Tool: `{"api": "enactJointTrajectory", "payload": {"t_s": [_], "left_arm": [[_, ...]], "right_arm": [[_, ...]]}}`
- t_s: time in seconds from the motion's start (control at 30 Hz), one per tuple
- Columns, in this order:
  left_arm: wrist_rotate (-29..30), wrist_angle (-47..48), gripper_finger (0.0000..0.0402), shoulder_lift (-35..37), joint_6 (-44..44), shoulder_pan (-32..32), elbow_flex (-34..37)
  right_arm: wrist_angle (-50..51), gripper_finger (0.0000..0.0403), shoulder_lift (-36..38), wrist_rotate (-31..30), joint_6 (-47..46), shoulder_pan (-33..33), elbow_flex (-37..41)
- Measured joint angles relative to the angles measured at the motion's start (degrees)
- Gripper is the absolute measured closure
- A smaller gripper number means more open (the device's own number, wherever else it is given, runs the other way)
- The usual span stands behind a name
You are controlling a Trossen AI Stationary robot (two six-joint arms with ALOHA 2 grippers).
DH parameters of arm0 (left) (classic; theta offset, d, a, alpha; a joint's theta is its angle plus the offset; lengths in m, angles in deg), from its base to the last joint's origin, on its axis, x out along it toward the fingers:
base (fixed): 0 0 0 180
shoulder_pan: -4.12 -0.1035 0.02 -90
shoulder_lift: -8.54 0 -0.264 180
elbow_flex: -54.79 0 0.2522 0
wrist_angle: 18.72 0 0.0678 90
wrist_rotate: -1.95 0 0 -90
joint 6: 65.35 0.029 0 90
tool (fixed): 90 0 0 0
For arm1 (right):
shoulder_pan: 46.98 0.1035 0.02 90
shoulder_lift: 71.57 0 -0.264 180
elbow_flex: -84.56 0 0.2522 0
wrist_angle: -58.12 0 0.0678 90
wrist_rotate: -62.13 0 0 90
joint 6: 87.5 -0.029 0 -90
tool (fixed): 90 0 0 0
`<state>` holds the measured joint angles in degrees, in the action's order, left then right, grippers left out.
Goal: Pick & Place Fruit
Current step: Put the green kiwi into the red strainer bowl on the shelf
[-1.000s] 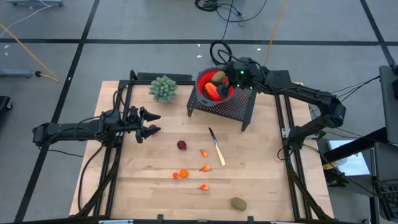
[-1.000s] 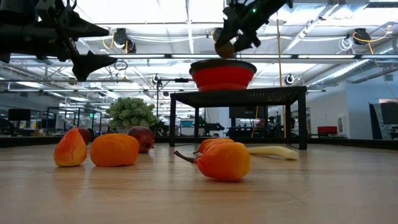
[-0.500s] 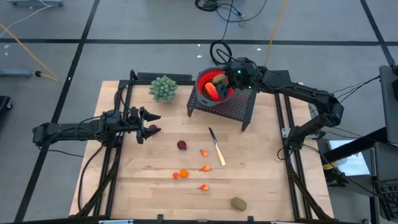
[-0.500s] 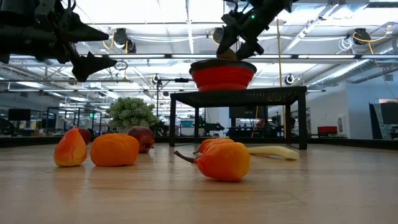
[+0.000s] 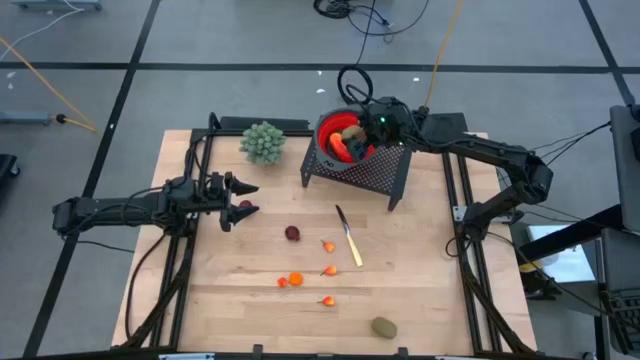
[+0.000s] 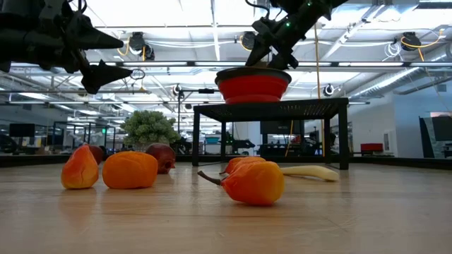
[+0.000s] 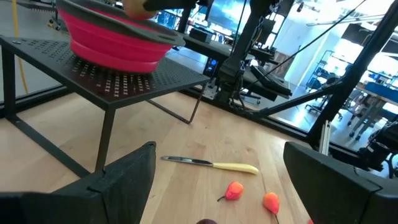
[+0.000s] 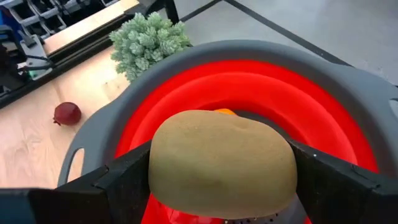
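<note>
Over the red bowl (image 8: 348,134), my right gripper (image 8: 217,186) pinches a brown kiwi (image 8: 221,163) by its two ends; it looks light, stiff, possibly slippery. My left gripper (image 5: 238,198) waits wide apart.

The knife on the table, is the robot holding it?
No, the knife lies alone on the wooden table, away from the left pincer and the right pincer.

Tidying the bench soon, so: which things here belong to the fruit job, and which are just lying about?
Job:
- brownish-green oval between right gripper fingers, over red bowl
- dark red ball
- small orange pieces
- second brownish-green oval

Lying about:
- pale green bunch
- yellow-handled knife
- black mesh stand
</note>
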<state>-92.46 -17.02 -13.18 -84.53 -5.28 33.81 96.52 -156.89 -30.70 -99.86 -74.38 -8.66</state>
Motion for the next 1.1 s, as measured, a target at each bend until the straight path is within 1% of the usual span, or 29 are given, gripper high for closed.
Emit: {"api": "enactJointTrajectory", "payload": {"t_s": [0.37, 1.1], "left_arm": [[0.0, 0.0, 0.0048, 0.0, 0.0, 0.0, 0.0], [0.0, -0.1, 0.0048, 0.0, -0.1, 0.0, 0.0]], "right_arm": [[-3.6, 0.0078, 0.0, 0.0, 1.5, 0.0, 0.2], [-3.4, 0.0078, 0.0, 0.0, 1.7, 0.1, 0.2]]}}
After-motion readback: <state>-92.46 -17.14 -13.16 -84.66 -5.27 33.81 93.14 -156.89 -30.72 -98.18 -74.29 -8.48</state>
